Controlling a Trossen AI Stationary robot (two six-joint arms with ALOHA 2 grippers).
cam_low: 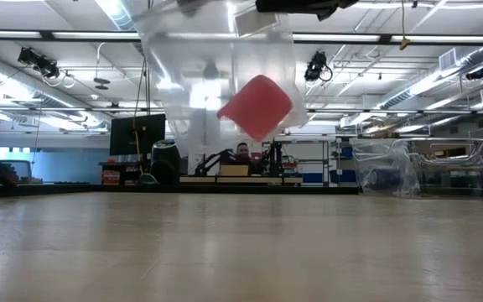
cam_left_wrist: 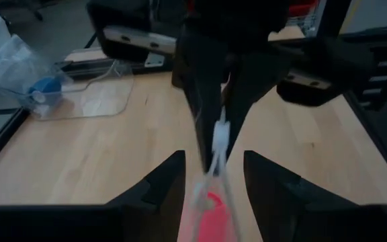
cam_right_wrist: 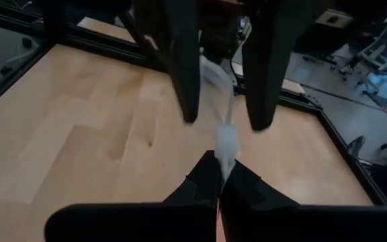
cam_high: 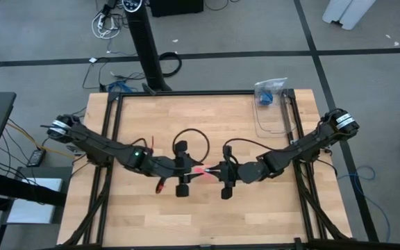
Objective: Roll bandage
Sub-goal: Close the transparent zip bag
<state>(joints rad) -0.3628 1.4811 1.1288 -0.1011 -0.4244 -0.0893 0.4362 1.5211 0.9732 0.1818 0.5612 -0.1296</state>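
Observation:
The bandage [cam_low: 256,105] is a small pink-red roll inside a clear wrinkly plastic bag [cam_low: 216,75] that hangs above the middle of the table. It also shows in the high view [cam_high: 201,170] between the two grippers. My right gripper [cam_right_wrist: 220,176] is shut on the bag and meets my left gripper over the table's middle [cam_high: 214,170]. My left gripper [cam_left_wrist: 212,181] is open. Its fingers stand on either side of the bag and the pink roll [cam_left_wrist: 210,205]. My right gripper pinches a bunched, twisted part of the clear bag [cam_right_wrist: 225,149] between its two fingertips. The fingers come about level from the table's right side. The bag hangs clear of the table with the pink roll inside it. My left gripper: I cannot tell whether its fingers touch the bag.
A transparent plastic container [cam_high: 269,111] with a blue thing inside stands at the table's far right corner; it also shows in the low view [cam_low: 384,168]. Bare wooden tabletop [cam_high: 186,118] lies on the far and near sides of the grippers.

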